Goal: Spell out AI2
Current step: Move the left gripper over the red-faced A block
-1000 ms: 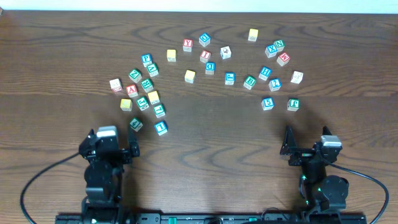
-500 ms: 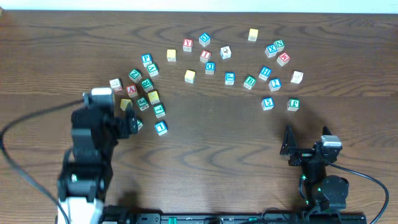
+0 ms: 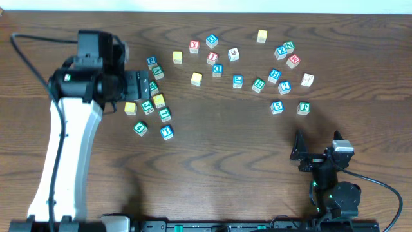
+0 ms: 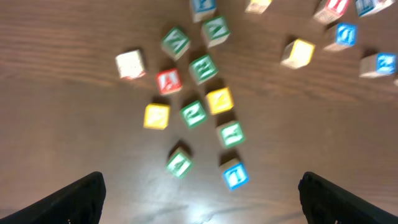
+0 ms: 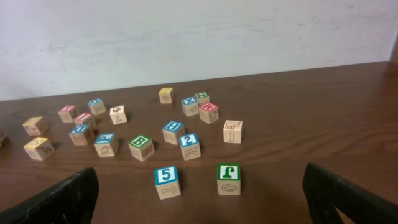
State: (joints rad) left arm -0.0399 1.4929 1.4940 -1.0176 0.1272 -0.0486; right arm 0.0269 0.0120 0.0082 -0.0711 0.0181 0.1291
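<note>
Overhead, my left gripper (image 3: pixel 140 85) hangs above the cluster of blocks near the left edge of the table (image 3: pixel 212 161), about midway between the far and near edges. Its fingers are spread wide with nothing between them. In the left wrist view they show only as dark tips in the two bottom corners, and the cluster lies ahead of them on bare wood.

That view is blurred, so I cannot read any letters in it. A red block (image 4: pixel 168 81) sits in the middle of the cluster, beside a white block (image 4: pixel 130 64) on its left and a green block (image 4: pixel 203 68) on its right. I cannot tell whether the red one carries the A, and overhead my own gripper hides it. A blue 1 block (image 3: pixel 167 132) lies at the near side of the cluster, apart from its neighbours.

My right gripper (image 3: pixel 298 152) is held raised by the near edge toward the right corner, also parted and holding nothing. Both its fingertips frame the bottom of the right wrist view.

The 2 block (image 5: pixel 189 144), blue on top, stands in the right-hand group, just beside a blue H block (image 5: pixel 173 131). To its right, apart from it, a pale I block (image 5: pixel 231 131) shows the letter on its near face. Closer to me stand a blue 5 block (image 5: pixel 166 180) and a green-topped block (image 5: pixel 228 178), side by side with a gap between them.
</note>
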